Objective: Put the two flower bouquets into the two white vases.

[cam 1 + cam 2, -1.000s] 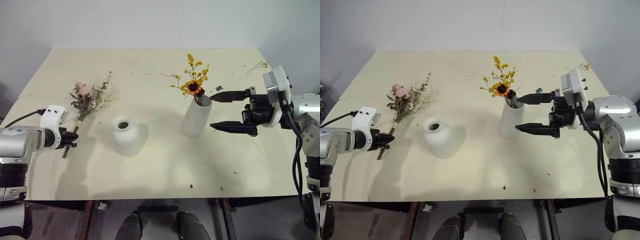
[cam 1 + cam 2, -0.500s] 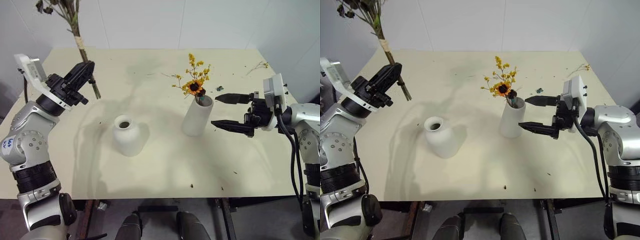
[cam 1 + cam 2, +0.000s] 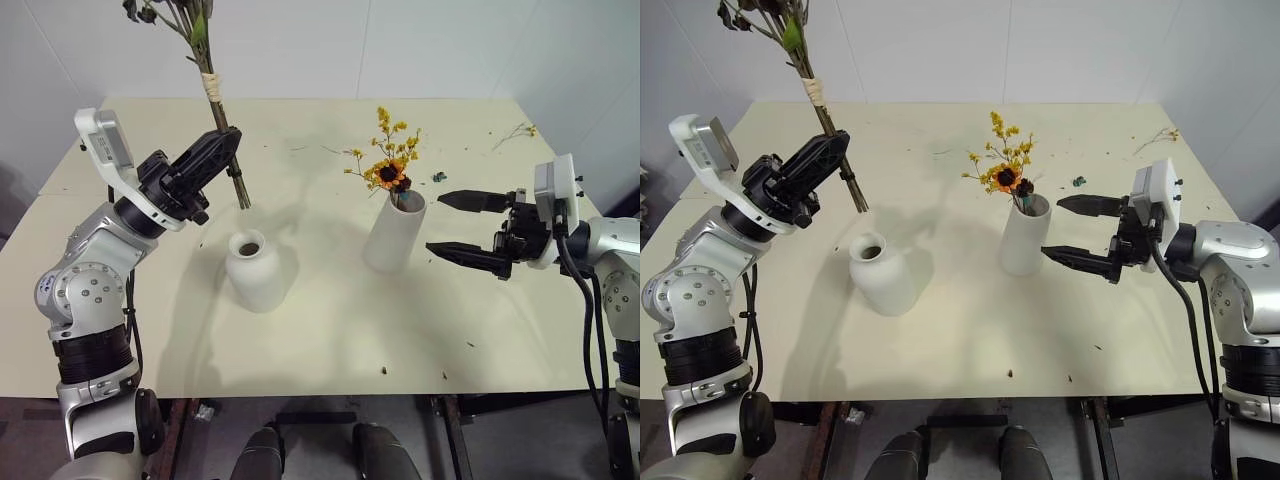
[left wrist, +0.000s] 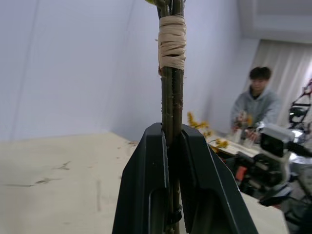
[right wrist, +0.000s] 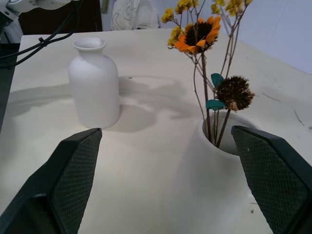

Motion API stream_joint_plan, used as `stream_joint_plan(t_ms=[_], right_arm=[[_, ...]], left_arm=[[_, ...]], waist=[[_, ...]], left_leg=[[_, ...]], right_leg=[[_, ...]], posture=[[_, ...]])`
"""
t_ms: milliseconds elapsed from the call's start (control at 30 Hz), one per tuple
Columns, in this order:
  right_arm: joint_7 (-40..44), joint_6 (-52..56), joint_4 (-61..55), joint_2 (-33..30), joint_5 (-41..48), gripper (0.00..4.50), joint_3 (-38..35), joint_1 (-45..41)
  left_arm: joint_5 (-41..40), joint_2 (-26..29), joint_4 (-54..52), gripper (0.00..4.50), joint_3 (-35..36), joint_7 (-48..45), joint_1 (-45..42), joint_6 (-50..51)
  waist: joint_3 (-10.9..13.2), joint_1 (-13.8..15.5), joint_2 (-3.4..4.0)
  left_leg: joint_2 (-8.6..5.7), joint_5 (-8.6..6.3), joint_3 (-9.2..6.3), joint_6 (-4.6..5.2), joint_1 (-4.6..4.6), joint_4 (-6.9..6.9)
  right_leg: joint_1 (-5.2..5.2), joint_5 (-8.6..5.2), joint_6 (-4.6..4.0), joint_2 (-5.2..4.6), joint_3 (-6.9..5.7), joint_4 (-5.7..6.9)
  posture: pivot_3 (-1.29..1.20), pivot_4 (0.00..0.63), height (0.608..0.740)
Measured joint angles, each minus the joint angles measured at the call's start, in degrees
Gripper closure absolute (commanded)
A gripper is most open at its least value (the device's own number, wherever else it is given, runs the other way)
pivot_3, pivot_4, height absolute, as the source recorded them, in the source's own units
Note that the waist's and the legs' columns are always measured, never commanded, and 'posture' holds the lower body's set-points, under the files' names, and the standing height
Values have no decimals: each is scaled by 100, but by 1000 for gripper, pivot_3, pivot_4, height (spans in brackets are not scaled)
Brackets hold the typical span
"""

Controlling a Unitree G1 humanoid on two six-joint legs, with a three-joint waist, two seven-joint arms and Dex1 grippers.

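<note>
vases (image 3: 260,272): 2 | bouquets (image 3: 388,165): 2 | left hand (image 3: 208,160): 1 bouquet

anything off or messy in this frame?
Minor only. Loose twigs and small scraps litter the table, mostly toward its far right side. The yellow bouquet stands in the tall vase, the short vase is upright, and the left gripper holds the other bouquet's stems aloft. Nothing is tipped or broken.

The larger bouquet (image 3: 205,70) ran off the top edge, so its blooms were cut away. A middle stretch of the stems was hidden between the left gripper's fingers (image 4: 200,185). Inside the tall vase (image 3: 392,235), the yellow bouquet (image 3: 386,160) stems were concealed. A person (image 4: 256,105) behind was blurred.
</note>
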Motion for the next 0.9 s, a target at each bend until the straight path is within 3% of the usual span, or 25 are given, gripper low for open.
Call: stream_joint_plan(t_ms=[400, 900], right_arm=[[-217, 14, -106, 1, 45, 0, -55, 70], [-405, 22, -111, 44, 105, 0, -55, 68]], left_arm=[[221, 150, -164, 4458, -314, -427, 623, -352], [829, -72, 50, 4458, -595, -770, 1217, -1382]], waist=[[0, 9, 0], [0, 9, 0]], left_leg=[[0, 0, 0, 0, 0, 0], [0, 0, 1, 0, 0, -1]], right_leg=[[2, 0, -2, 0, 0, -3], [2, -1, -4, 0, 1, -6]], posture=[[0, 150, 740], [0, 150, 740]])
